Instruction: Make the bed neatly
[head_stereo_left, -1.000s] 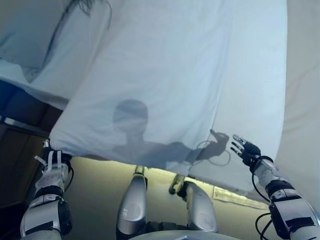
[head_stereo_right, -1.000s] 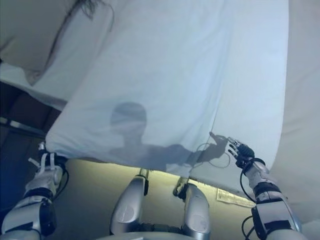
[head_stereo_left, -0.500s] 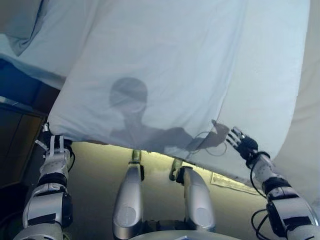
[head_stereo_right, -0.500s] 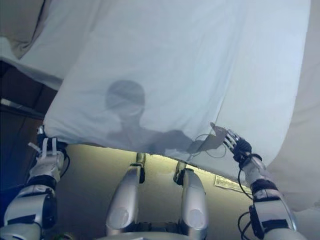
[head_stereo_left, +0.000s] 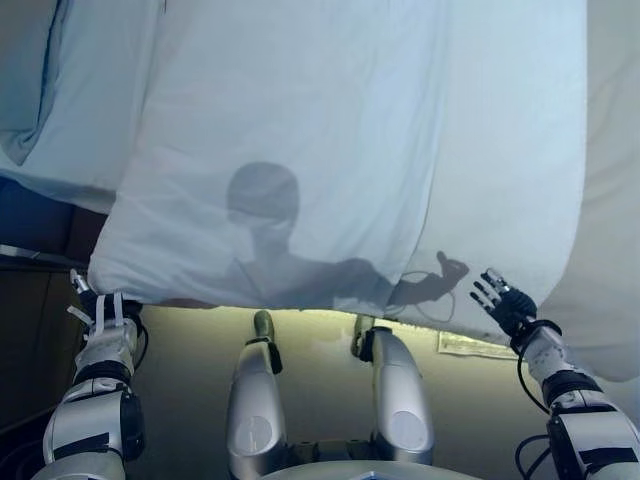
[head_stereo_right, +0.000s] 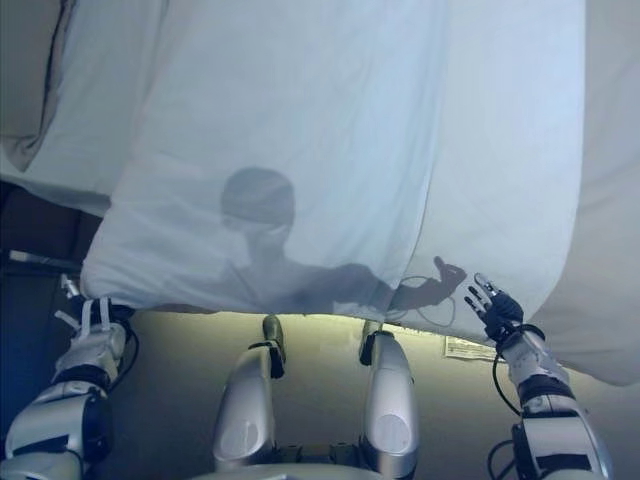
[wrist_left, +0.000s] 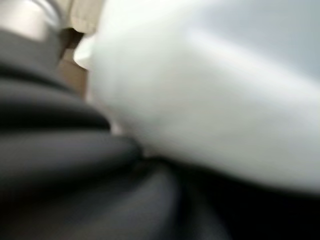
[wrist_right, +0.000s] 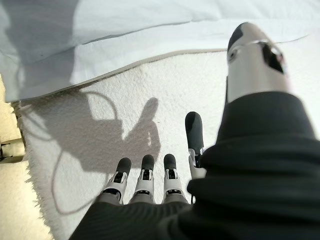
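The right hand is just above the white sheet's hanging edge, fingers spread, holding nothing. The left hand sits under its left corner (fingers hidden, grip unclear).

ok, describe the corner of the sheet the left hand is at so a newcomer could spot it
Start from the pale blue-white sheet draped over the bed. Follow its hanging lower edge to its lower-left corner, directly above the left hand. It is the only corner with a hand beneath it; the right hand hangs free.
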